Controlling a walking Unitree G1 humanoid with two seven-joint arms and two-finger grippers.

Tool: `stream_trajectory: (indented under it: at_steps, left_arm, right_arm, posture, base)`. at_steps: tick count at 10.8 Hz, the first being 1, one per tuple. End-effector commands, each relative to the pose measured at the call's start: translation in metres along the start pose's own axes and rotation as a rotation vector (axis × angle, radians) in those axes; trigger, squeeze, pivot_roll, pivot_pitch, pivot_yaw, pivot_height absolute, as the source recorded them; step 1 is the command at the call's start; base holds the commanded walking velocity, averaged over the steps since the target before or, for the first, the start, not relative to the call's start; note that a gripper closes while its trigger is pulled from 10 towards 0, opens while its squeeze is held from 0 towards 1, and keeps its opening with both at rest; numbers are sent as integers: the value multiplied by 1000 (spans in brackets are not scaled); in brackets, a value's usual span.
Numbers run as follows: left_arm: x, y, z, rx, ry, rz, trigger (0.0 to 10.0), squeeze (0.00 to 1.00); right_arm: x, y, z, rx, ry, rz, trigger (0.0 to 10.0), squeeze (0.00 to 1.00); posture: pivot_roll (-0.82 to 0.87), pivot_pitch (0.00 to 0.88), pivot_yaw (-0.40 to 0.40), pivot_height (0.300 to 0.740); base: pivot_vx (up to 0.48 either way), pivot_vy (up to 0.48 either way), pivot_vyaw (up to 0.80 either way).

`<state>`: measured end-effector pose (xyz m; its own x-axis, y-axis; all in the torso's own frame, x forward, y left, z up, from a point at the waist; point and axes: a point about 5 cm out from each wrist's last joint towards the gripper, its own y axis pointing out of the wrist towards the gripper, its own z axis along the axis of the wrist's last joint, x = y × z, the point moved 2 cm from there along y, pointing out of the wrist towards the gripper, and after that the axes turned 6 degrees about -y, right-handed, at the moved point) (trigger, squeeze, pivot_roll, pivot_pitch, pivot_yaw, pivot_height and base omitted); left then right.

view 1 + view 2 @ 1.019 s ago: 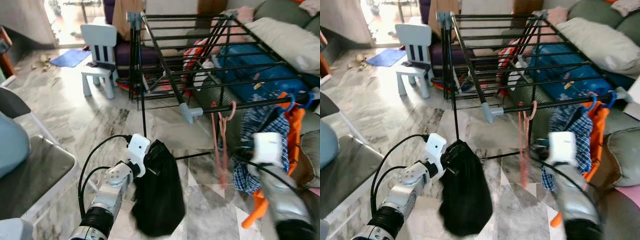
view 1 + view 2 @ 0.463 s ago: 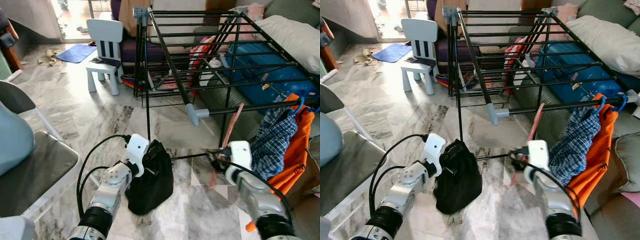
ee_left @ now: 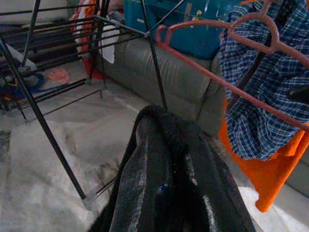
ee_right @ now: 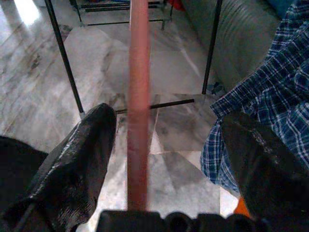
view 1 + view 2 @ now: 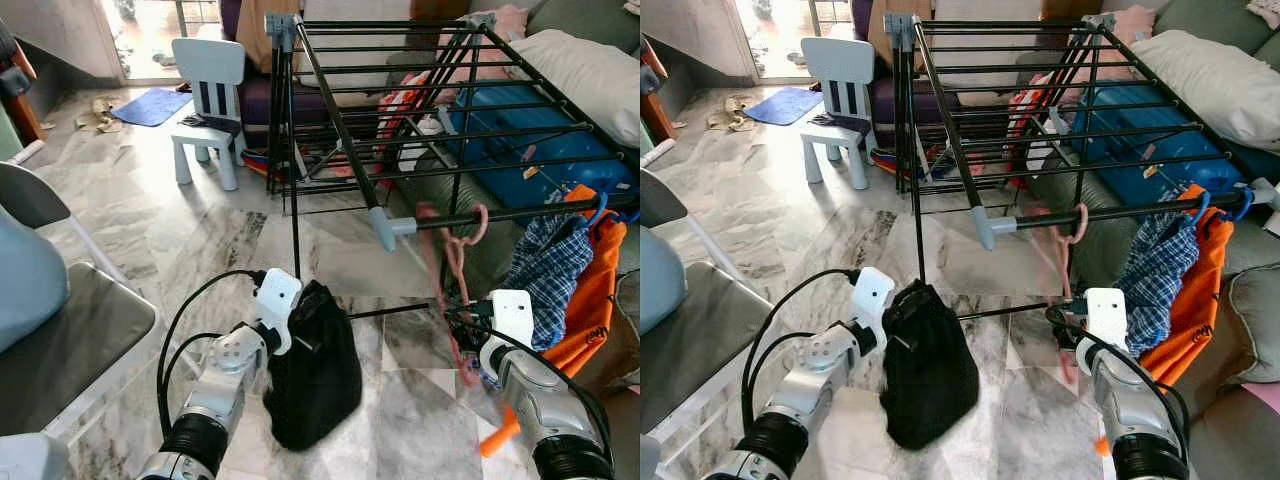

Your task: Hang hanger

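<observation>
A pink hanger (image 5: 452,262) hangs blurred from the front bar of the black drying rack (image 5: 340,110), its hook (image 5: 478,212) over the bar. My right gripper (image 4: 166,121) is low beside it. Its fingers (image 4: 82,159) stand wide open, and the hanger's pink shaft (image 4: 138,96) runs between them without being pinched. My left gripper (image 5: 300,325) is shut on a black garment (image 5: 315,385) that droops to the floor. In the left wrist view that garment (image 3: 169,179) covers the fingers.
A plaid shirt (image 5: 545,275) and an orange garment (image 5: 590,300) hang on the same bar, right of the hanger. A white child's chair (image 5: 208,100) stands at the back left and a grey chair (image 5: 60,340) at my left. A sofa with a pillow (image 5: 590,70) lies behind the rack.
Half a second ago the hanger leaned steeply under the bar; now it hangs nearly upright from its hook. The right gripper moved down. The black garment, slumped before, now hangs longer.
</observation>
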<state>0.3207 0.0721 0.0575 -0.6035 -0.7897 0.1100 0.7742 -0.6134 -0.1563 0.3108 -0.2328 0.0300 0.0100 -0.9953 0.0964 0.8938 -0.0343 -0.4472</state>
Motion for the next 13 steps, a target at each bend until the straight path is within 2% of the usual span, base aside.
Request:
stream_trajectory:
  at_steps: [1, 3, 4, 5, 7, 9, 10, 12, 13]
  left_arm:
    - [2, 4, 6, 9, 24, -14, 10000, 0]
    - [0, 2, 4, -2, 34, -6, 10000, 0]
    - [-1, 2, 4, -6, 36, -3, 10000, 0]
    - [-2, 2, 2, -17, 43, -1, 10000, 0]
    - [-2, 1, 2, -22, 44, -1, 10000, 0]
    - [-1, 1, 0, -27, 47, -4, 10000, 0]
    - [-1, 1, -1, -31, 49, -7, 10000, 0]
    - [0, 1, -2, -37, 52, -8, 10000, 0]
    - [1, 1, -2, -40, 54, -9, 10000, 0]
  right_arm:
    - [5, 1, 6, 15, -5, -14, 10000, 0]
    - [6, 4, 10, 23, -27, 8, 10000, 0]
    - [8, 5, 13, 29, -28, 13, 1137, 0]
    - [12, 6, 17, 33, -35, 14, 0, 0]
    - [16, 7, 18, 32, -40, 8, 0, 0]
    - [19, 7, 17, 29, -45, 6, 4000, 0]
    - [19, 8, 17, 27, -48, 9, 10000, 0]
    - [16, 11, 23, 50, -48, 22, 10000, 0]
    - [16, 13, 31, 67, -45, 18, 7294, 0]
  posture:
    - [48, 0, -59, 740]
    - [55, 0, -60, 740]
    - [55, 0, -60, 740]
    - [55, 0, -59, 740]
    - [56, 0, -58, 740]
    - [56, 0, -56, 740]
    - [56, 0, -56, 740]
    - [56, 0, -56, 740]
    - [57, 0, -57, 740]
  base:
    - [0, 0, 0]
    - [0, 0, 0]
    - [0, 0, 0]
    - [0, 0, 0]
    - [0, 0, 0]
    - [0, 0, 0]
    - [0, 0, 0]
    - [0, 0, 0]
    - [0, 0, 0]
